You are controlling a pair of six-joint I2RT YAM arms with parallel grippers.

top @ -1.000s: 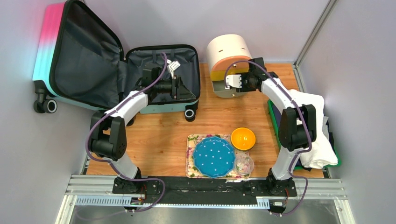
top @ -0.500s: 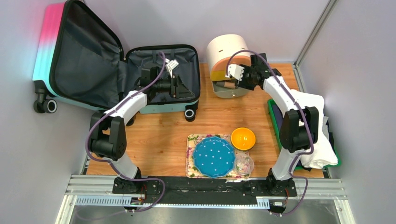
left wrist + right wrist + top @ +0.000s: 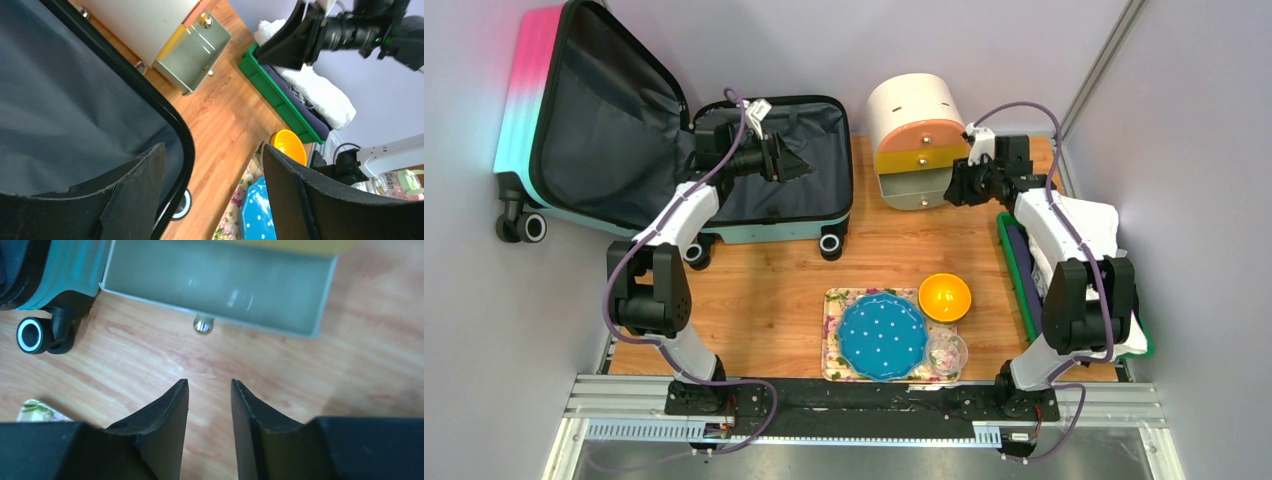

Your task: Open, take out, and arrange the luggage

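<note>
Lying open at the far left of the table (image 3: 764,290), the luggage (image 3: 604,120) has its pink-to-turquoise lid propped upright against the wall and its base flat on the wood. Both halves show dark grey fabric lining. The left arm covers part of the base, so that patch cannot be judged.

The left gripper (image 3: 214,150) hangs over the inside of the base with its jaws spread wide and nothing between them.

Right of the luggage, at the far edge of the table, stands a round cream cabinet (image 3: 914,105) with three drawers. The orange and yellow ones are pushed in. The grey bottom drawer (image 3: 914,188) is pulled out, and the wrist views show only its bare grey floor and a small metal knob (image 3: 202,325) on its front. The right gripper (image 3: 210,385) hovers just in front of that knob, apart from it. Its jaws stand a narrow gap apart and hold nothing.

Along the right edge, a green tray (image 3: 272,85) holds a folded dark blue cloth (image 3: 300,102) and a white cloth (image 3: 1094,225) that spills over its far side.

Near the arm bases, a floral tray (image 3: 834,350) carries a blue polka-dot plate (image 3: 882,336) and a clear glass bowl (image 3: 946,352). This bowl may hold some small pale bits, too blurred to name. An orange bowl (image 3: 944,297) sits on the tray's far right corner.
</note>
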